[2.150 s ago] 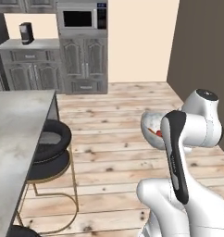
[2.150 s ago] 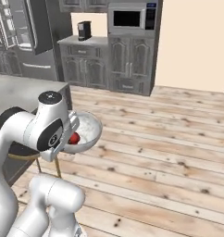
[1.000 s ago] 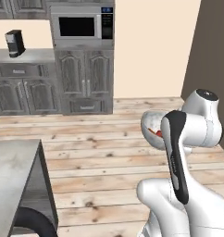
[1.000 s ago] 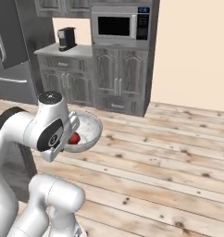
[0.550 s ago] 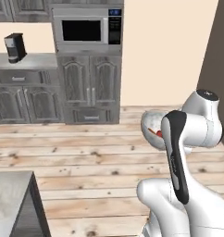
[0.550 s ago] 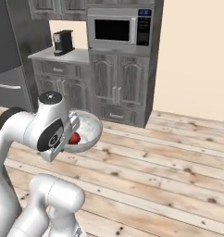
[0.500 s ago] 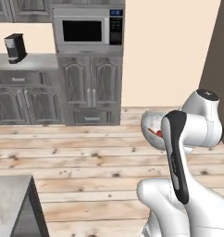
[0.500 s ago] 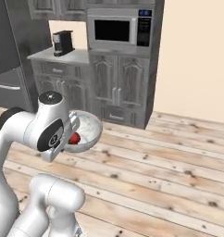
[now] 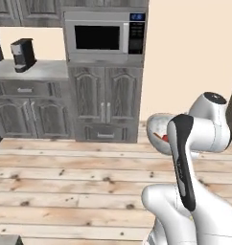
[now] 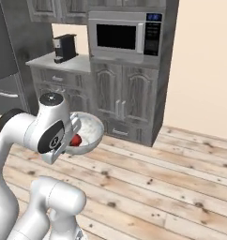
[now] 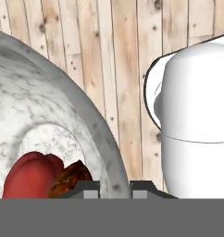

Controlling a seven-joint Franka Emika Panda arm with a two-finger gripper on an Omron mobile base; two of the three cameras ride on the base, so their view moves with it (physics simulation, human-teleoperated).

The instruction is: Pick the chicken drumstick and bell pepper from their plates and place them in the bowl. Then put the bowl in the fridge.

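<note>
1. The robot arm holds the marble bowl (image 10: 89, 133) aloft above the wood plank floor (image 10: 162, 173), close against its own upper joints, in front of grey panelled cabinets (image 10: 122, 101).
2. In the hand view the gripper (image 11: 115, 187) sits on the bowl's rim; jaws narrow, one fingertip (image 11: 88, 189) inside the wall and the other outside, clamping the rim betw. them.
3. The bell pepper (image 11: 31, 176), red, lies at the bottom of the bowl; the chicken drumstick (image 11: 71, 178), brown, lies touching it on the side nearer the gripper.
4. From the left base view the bowl (image 9: 156, 134) shows partly behind the arm's dark-striped link, w/ a sliver of red inside.
5. Background: a microwave (image 9: 104, 38) set into the cabinet wall, and a black coffee machine (image 9: 22, 55) on the counter (image 9: 29, 72) to its left.
6. At the far left of the right base view a dark steel surface, poss. the fridge (image 10: 5, 70), stands beside the counter.
</note>
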